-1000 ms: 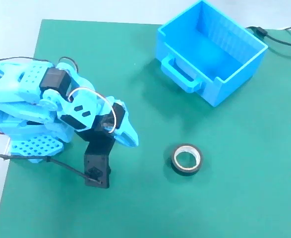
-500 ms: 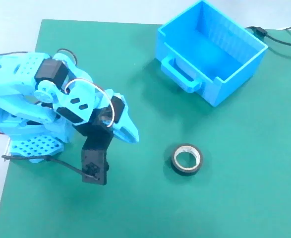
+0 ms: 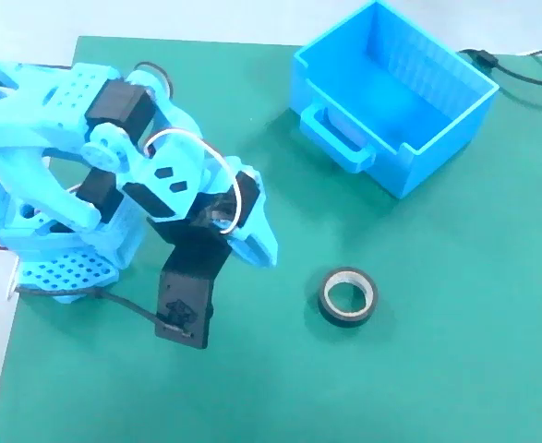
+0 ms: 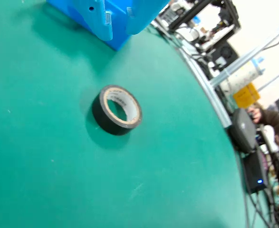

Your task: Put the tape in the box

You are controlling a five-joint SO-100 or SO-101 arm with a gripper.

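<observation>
Tape (image 3: 348, 296) flat on green mat (image 3: 437, 369), box (image 3: 391, 97) apart; gripper (image 3: 252, 242) state unclear; cluttered lab bkgd.

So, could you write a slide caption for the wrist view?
Black tape lying flat on the green mat, the blue box behind it.
</observation>
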